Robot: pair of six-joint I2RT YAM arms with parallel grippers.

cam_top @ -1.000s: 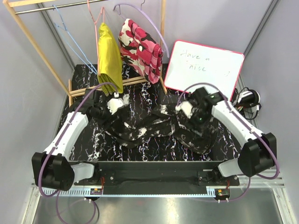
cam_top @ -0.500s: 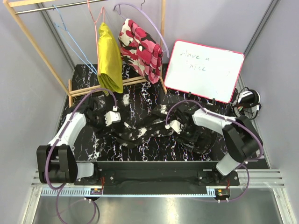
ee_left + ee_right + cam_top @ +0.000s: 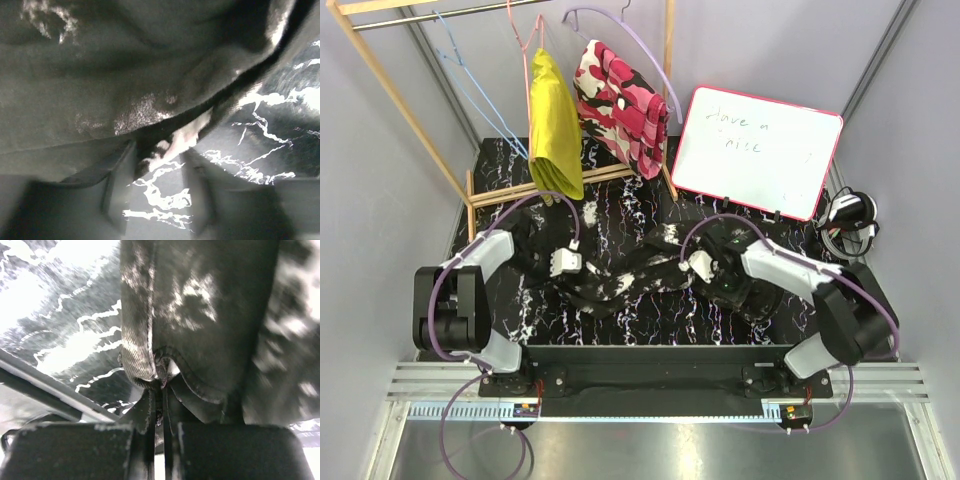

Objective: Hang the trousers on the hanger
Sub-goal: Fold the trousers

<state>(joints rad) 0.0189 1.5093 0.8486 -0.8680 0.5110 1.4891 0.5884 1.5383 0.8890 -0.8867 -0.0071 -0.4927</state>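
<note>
Trousers (image 3: 625,283) lie crumpled mid-frame on the desk (image 3: 620,213). Hanger (image 3: 470,90) hangs upper left, beside yellow cloth (image 3: 555,120). Both arms reach low: left fingers (image 3: 117,185) spread at a fold, right fingers (image 3: 145,419) pinching the hem.

I stood in a robotics lab cell: I was bolted to a slotted metal rail (image 3: 910,380) at the edge of a black veined table (image 3: 620,212), plain grey partition walls (image 3: 380,210) closed me in, and a wooden garment rack (image 3: 395,85) and a handwritten whiteboard (image 3: 755,150) stood at the back.
</note>
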